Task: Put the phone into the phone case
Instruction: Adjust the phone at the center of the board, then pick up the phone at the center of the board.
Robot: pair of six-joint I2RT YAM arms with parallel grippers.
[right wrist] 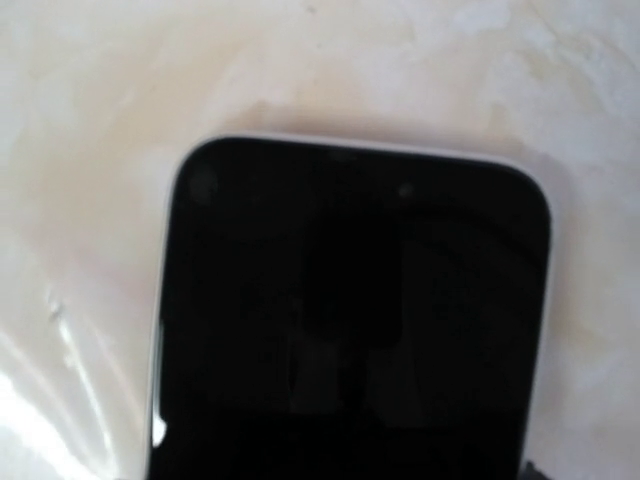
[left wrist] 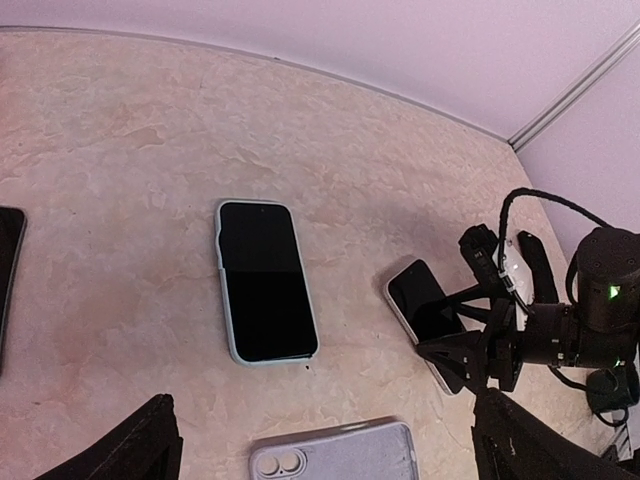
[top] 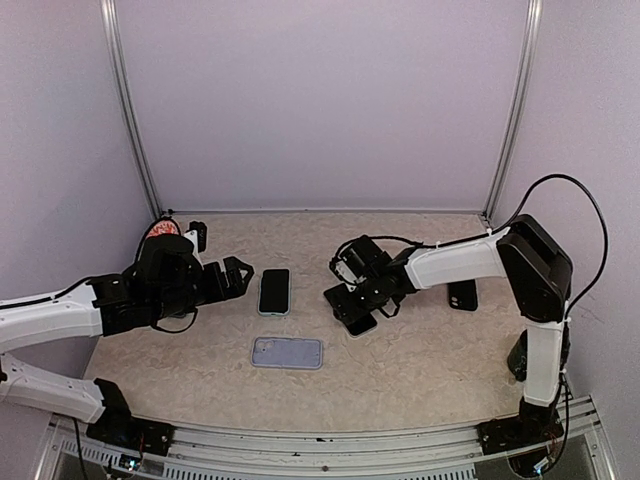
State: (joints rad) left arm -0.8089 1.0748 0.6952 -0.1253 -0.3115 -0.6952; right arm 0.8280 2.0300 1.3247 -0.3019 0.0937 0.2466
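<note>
- The bare phone (top: 362, 323) lies flat on the table (top: 420, 370), right of centre, with its long axis slanting.
- The right gripper (top: 350, 306) sits right over the phone's far-left end, so this arm is clearly the nearer one. Its jaws straddle the phone, but I cannot tell whether they are pinching it.
- The phone case (top: 287, 352) lies to the phone's left and nearer the bases. Its long axis runs across the table, so the phone likely needs turning.
- The left gripper (top: 240, 277) is spread wide and empty beside a cased phone (top: 274, 291).
</note>
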